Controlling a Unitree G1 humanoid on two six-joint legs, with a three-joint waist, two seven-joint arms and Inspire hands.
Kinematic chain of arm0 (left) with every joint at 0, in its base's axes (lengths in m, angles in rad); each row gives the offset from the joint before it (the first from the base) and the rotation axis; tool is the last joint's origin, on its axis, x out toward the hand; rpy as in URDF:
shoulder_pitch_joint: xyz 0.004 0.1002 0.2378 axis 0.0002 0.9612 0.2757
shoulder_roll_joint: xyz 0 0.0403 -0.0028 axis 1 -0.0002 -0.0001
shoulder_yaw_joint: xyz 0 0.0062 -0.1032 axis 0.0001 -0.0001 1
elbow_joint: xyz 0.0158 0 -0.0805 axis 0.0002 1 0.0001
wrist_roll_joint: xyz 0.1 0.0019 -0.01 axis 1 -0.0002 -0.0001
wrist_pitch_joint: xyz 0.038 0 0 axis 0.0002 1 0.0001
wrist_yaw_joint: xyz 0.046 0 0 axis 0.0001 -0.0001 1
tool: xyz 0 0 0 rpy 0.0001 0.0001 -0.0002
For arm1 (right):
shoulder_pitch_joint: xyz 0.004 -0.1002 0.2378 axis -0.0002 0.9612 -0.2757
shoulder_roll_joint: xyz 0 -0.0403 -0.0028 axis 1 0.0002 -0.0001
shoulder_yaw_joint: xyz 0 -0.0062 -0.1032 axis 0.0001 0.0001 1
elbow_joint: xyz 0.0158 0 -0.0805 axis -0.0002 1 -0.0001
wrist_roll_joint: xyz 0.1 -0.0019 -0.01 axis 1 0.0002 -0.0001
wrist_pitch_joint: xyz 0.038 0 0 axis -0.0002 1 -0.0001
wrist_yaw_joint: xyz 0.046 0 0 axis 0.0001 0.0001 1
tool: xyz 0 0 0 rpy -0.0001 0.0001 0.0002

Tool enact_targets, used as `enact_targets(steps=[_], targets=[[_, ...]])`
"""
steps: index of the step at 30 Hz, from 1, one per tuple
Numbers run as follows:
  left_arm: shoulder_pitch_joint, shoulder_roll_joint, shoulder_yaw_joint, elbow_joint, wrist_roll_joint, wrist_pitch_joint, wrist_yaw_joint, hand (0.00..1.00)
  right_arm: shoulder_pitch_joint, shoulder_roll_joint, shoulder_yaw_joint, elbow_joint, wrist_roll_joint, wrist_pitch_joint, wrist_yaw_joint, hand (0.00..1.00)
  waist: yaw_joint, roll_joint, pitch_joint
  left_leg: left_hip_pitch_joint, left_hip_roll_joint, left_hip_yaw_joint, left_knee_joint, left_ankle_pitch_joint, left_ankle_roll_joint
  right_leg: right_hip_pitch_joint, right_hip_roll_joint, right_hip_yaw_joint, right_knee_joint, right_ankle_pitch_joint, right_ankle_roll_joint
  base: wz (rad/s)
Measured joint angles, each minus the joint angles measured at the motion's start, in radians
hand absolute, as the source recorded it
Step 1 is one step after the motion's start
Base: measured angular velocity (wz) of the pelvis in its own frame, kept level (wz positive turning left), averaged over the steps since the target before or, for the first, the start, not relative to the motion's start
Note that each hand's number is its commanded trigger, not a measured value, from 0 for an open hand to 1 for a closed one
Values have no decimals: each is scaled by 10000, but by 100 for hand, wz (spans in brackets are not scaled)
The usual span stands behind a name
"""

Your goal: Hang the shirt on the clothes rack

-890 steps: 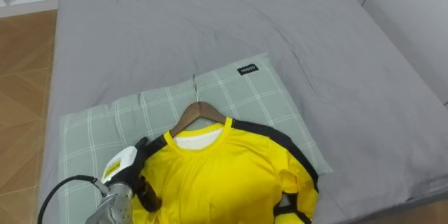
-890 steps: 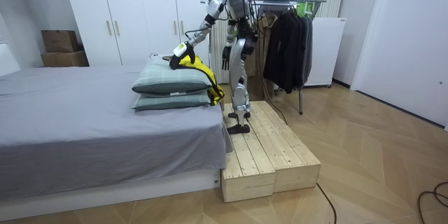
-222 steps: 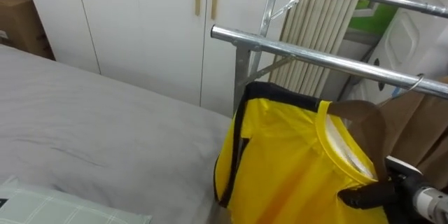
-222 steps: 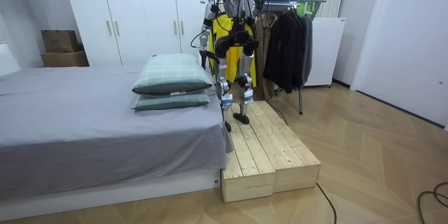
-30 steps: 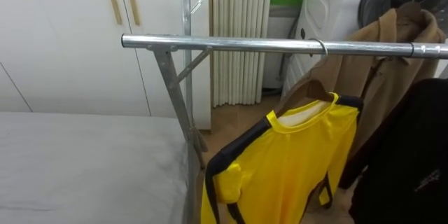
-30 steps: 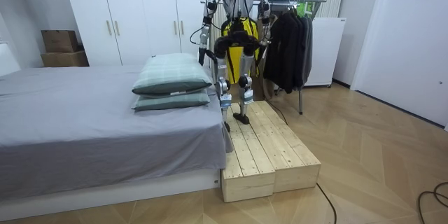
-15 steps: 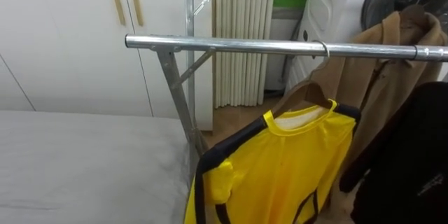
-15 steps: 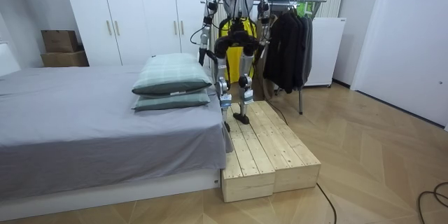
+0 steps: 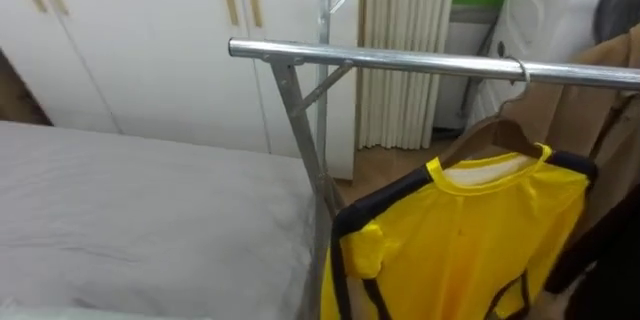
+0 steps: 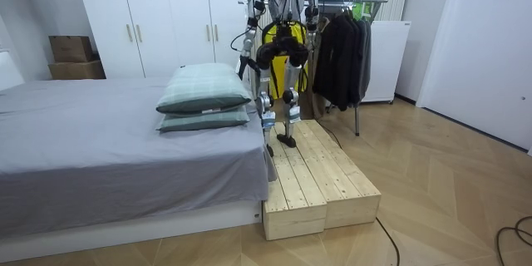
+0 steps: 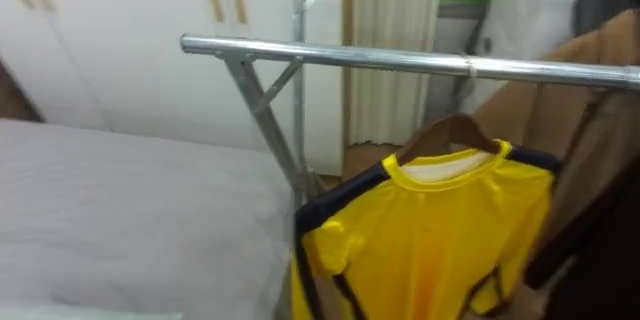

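The yellow shirt (image 9: 470, 230) is on its wooden hanger (image 9: 495, 138), and the hanger's hook (image 9: 518, 68) sits over the metal rail (image 9: 380, 57) of the clothes rack. The shirt hangs free from the hook alone, just in front of a brown coat (image 9: 605, 100) on the other rail. One sleeve is a little folded near the rack's leg.

In the room view you stand upright on the wooden platform (image 10: 320, 174), between the bed (image 10: 125, 158) and the rack, facing the rail. Your left hand (image 10: 242, 64) is low at your side, well below the rail. The shirt is above this hand and in front of it, well apart from it. The hand is open and has nothing in it, but it is too small there for me to tell how far it is open.

In my judgement the main work is done for this garment: it is off the bed and on the rail. What is left, I think, is small: you check that the hook sits well and step away from the rack.
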Motion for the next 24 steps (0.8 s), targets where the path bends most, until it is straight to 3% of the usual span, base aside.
enact_targets(steps=[2, 3, 4, 5, 6, 7, 8, 9, 11, 12, 14, 17, 18, 20, 22, 24], targets=[[-33, -90, -4, -31, -63, 38, -124, 0, -249, -9, -32, -5, -220, -28, -52, 0, 128, 141, -41, -472, 3, 268, 179, 227, 25, -142, -294, -778, 135, -171, -49, 137], [-109, -135, 31, -18, -158, 58, -194, 0, -432, -53, -57, 11, -452, -29, -131, 0, 106, 176, -29, -719, 42, 1020, 251, 454, 98, -182, -580, -1430, 197, -299, -63, 167], [-99, -147, 108, -42, -193, 54, -243, 0, -504, -97, -170, 26, -641, -25, -223, 0, 88, 168, -46, -756, 187, 1804, 617, 418, 188, -180, -826, -1954, 364, -492, -55, 199], [-48, -124, 246, -62, -280, 96, -379, 0, -539, -142, -256, -92, -759, 2, -335, 0, 147, 161, -47, -704, 328, 2453, 1111, 236, 263, -166, -1030, -2472, 521, -690, -35, 159], [-44, -113, 319, -120, -360, 114, -438, 0, -537, -165, -256, -205, -758, 19, -397, 0, 153, 168, -43, -675, 464, 2798, 1379, 112, 243, -138, -1092, -2745, 541, -747, -33, 155], [46, -110, 538, -209, -389, 154, -558, 0, -525, -216, -361, -389, -743, 20, -448, 0, 141, 180, -34, -638, 760, 3435, 1962, -105, 273, -71, -1205, -3381, 547, -860, 10, 128], [49, -98, 580, -216, -382, 176, -589, 0, -509, -236, -391, -430, -701, 16, -495, 0, 125, 176, -33, -597, 927, 3673, 2190, -222, 312, -27, -1279, -3723, 547, -890, -33, 177], [21, -75, 578, -249, -326, 251, -601, 0, -453, -313, -400, -424, -596, 20, -606, 0, 69, 186, -17, -448, 1131, 4019, 2439, -389, 267, 120, -1358, -4385, 524, -939, -48, 187], [73, 73, 583, -422, -336, 351, -667, 0, -434, -377, -552, -366, -504, 57, -694, 0, -23, 159, 10, -208, 1238, 4106, 2291, -715, 167, 339, -1447, -5488, 518, -1103, 20, 183], [70, 107, 584, -490, -335, 360, -664, 0, -450, -360, -611, -341, -515, 57, -705, 0, -25, 132, 28, -147, 1226, 4130, 2159, -780, 159, 360, -1484, -5737, 513, -1115, 15, 126], [56, 187, 582, -615, -298, 436, -590, 0, -489, -284, -618, -148, -534, 60, -659, 0, -94, -16, 53, -14, 1170, 4305, 1565, -841, 226, 421, -1675, -6649, 520, -1160, 30, 102], [95, 273, 583, -671, -341, 441, -539, 0, -427, -257, -601, 51, -532, 155, -575, 0, -71, -210, 28, 73, 970, 4428, 958, -832, 177, 426, -1890, -7123, 588, -1220, 157, 70], [97, 325, 583, -700, -343, 441, -527, 0, -370, -267, -596, 61, -529, 234, -553, 0, -48, -327, 37, 75, 883, 4459, 835, -817, 195, 427, -2053, -7307, 726, -1312, 352, 48], [126, 360, 584, -659, -349, 447, -546, 0, -334, -310, -594, 113, -519, 335, -495, 0, -26, -405, -57, 94, 795, 4434, 487, -814, 234, 463, -2329, -7602, 900, -1284, 684, 37], [155, 389, 611, -604, -373, 446, -571, 0, -285, -301, -502, 168, -518, 470, -476, 0, 26, -456, -133, 210, 708, 4370, 198, -681, 366, 565, -2362, -7662, 846, -1029, 831, 22], [153, 439, 619, -573, -396, 447, -592, 0, -274, -299, -405, 224, -517, 619, -473, 0, 48, -511, -131, 248, 682, 4172, 173, -503, 422, 735, -2374, -7666, 885, -939, 874, 42]])
